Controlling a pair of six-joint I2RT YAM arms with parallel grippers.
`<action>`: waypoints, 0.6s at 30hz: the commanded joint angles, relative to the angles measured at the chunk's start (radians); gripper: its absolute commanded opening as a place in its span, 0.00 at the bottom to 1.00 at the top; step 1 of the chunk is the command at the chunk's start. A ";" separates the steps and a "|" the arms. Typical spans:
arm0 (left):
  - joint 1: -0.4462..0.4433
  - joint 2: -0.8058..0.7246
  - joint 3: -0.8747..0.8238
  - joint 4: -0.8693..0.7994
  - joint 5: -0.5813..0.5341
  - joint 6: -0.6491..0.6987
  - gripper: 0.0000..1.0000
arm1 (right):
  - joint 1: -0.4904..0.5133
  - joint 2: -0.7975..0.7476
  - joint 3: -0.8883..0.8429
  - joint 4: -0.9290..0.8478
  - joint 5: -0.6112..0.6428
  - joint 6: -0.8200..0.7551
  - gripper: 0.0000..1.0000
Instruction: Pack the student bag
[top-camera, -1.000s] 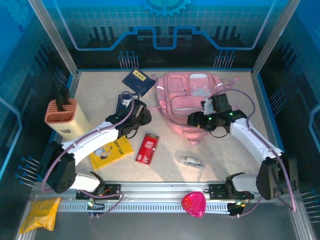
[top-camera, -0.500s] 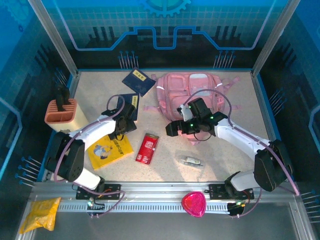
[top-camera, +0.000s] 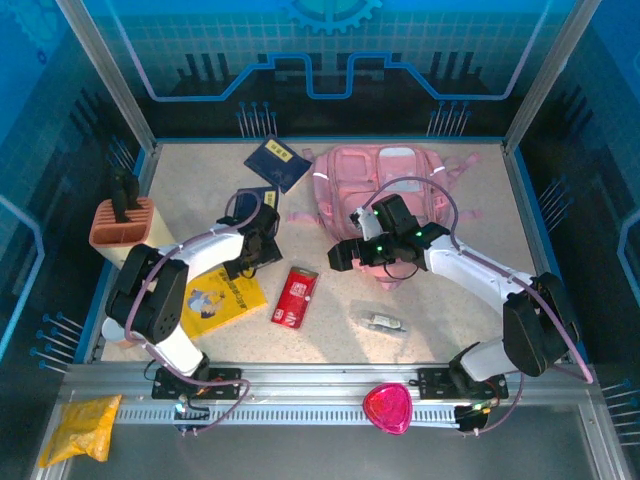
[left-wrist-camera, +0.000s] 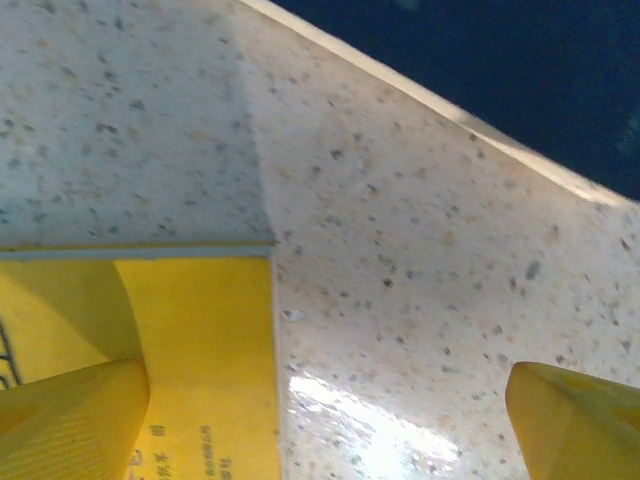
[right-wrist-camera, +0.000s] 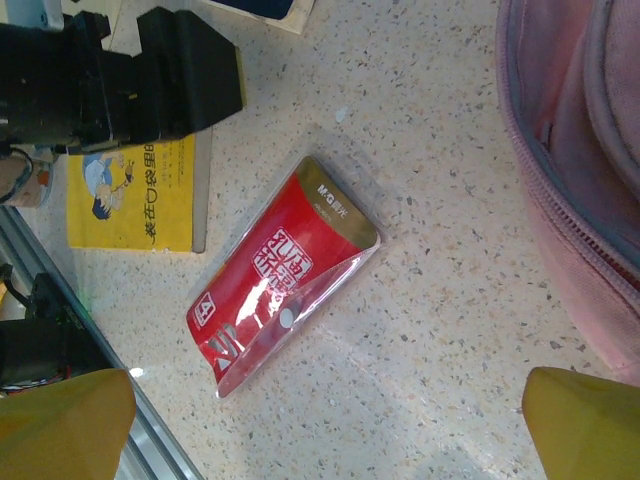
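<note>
1. Student bag (top-camera: 385, 190): pink and soft. It lies at the far middle of the table (top-camera: 450, 320). Its zipped edge runs down the right side of my right wrist view.
2. My left gripper (left-wrist-camera: 320, 430): fingers spread wide, nothing held. It hangs over the corner of the yellow book (left-wrist-camera: 190, 340) and the bare speckled top beside it.
3. My right gripper (right-wrist-camera: 320, 430): fingers at full spread, empty. It is poised just off the bag's near left edge, looking down on the red pouch (right-wrist-camera: 280, 275).
4. Red pouch: flat on the table between the yellow book and the bag, touching neither.
5. Dark blue booklet (top-camera: 277, 162): on the table, far side, left of the bag.
6. Peach holder (top-camera: 118, 225): at the left edge of the table.
</note>
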 joint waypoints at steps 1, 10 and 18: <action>-0.047 0.002 -0.042 0.007 0.056 -0.011 0.90 | 0.006 -0.010 0.014 0.007 0.020 -0.017 1.00; -0.201 0.002 -0.086 -0.004 0.134 0.031 0.87 | 0.004 -0.057 -0.023 0.018 0.028 -0.010 1.00; -0.283 -0.201 -0.219 -0.039 0.210 -0.011 0.82 | 0.001 -0.099 -0.064 0.021 0.049 -0.013 1.00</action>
